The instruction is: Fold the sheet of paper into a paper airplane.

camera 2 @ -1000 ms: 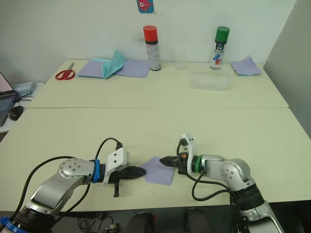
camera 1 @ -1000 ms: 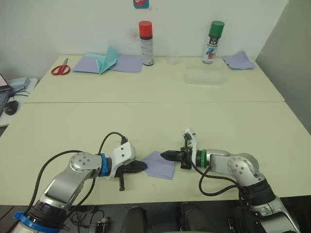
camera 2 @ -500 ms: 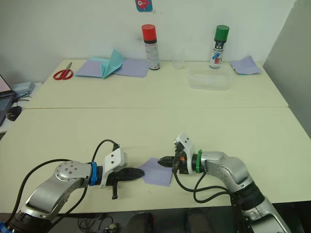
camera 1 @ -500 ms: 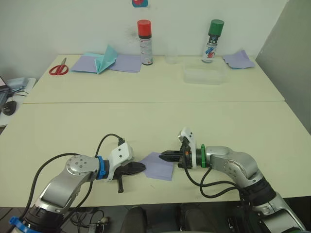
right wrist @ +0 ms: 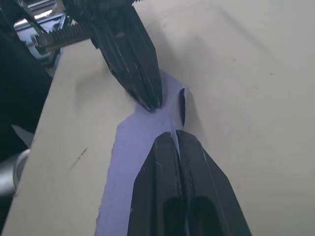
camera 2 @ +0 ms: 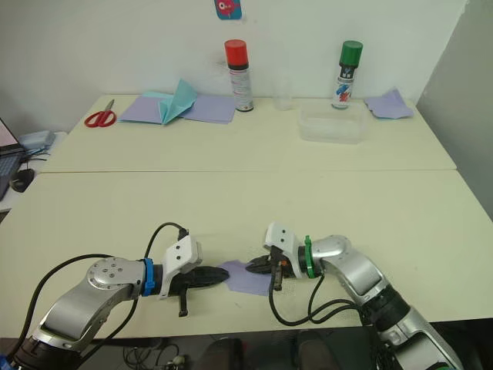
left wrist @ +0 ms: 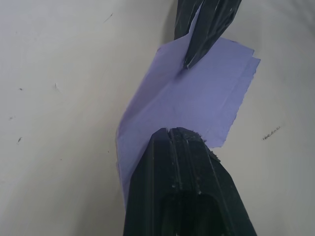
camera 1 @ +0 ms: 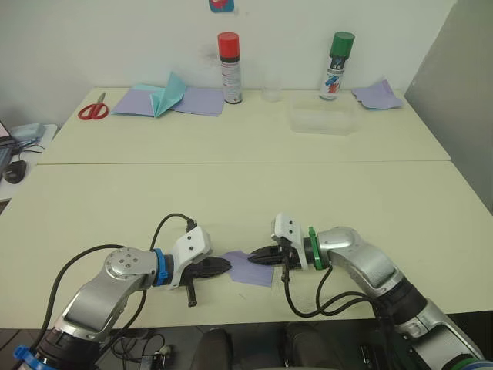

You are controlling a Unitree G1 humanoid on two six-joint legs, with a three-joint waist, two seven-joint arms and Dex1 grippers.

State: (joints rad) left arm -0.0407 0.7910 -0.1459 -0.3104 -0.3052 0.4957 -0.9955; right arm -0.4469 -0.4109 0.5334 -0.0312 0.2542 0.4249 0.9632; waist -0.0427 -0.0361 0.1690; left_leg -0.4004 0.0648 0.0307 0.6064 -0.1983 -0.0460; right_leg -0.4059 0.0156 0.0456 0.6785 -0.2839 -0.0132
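The sheet of paper, lilac and creased, lies near the table's front edge between my two grippers. My left gripper is shut, its tips resting on the sheet's left edge. From the right, my right gripper reaches over the sheet. It is shut, and a corner of the paper rises between its fingers. The two gripper tips point at each other, a short gap apart, above the sheet. A small raised curl shows in the paper by the left gripper's tip.
At the back of the table stand red scissors, a teal folded paper on wider lilac sheets, a red-capped spray can, a green-capped can, a clear box and another lilac paper.
My right gripper has moved left, from the sheet's right edge to over its middle. The gap between the two gripper tips has shrunk. The left gripper has hardly moved.
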